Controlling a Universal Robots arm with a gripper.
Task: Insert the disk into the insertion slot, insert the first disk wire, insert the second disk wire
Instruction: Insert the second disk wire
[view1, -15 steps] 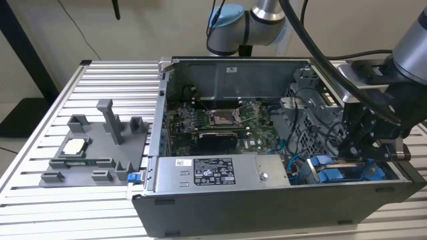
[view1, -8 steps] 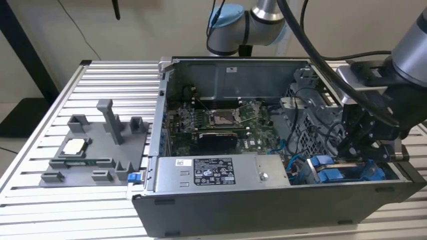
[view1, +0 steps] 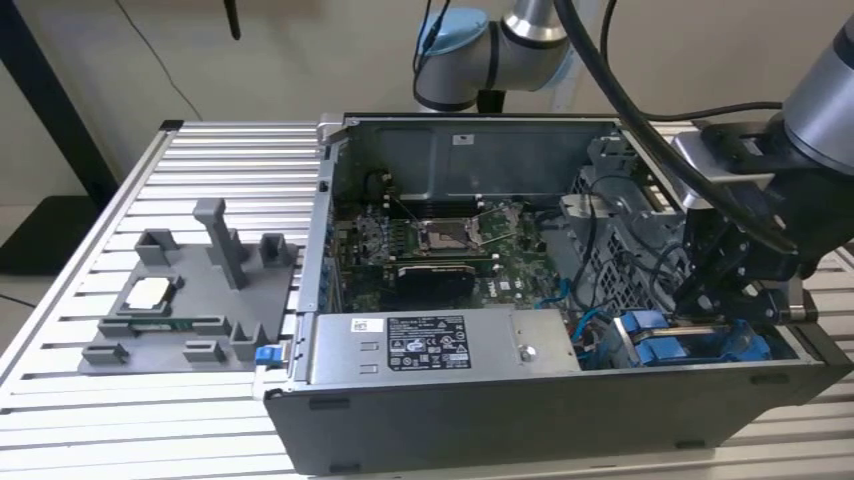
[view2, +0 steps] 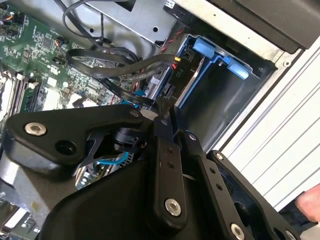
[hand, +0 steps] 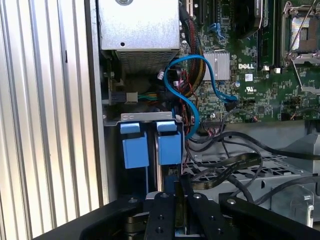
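My gripper (view1: 690, 312) reaches down into the open computer case, at the insertion slot (view1: 701, 348) in the corner nearest the exterior view's right. The slot is a grey metal cage (view2: 225, 100) with blue tabs (hand: 170, 147) at its mouth. The disk's blue carrier (view2: 197, 75) sits inside the cage, and a black connector (view2: 179, 67) shows at the disk's end. The disk's metal body shows as a silver strip between the blue parts. In both wrist views the gripper (view2: 167, 107) (hand: 180, 187) is shut on the end of a flat black disk wire (hand: 225, 170), held just off that connector.
A blue cable (hand: 192, 100) loops beside the cage. The grey power-supply box (view1: 427, 340) and the motherboard (view1: 441, 240) lie to the exterior view's left of the cage. A grey fixture tray (view1: 187, 290) stands on the slatted table. A hand (view2: 310, 202) is near the case.
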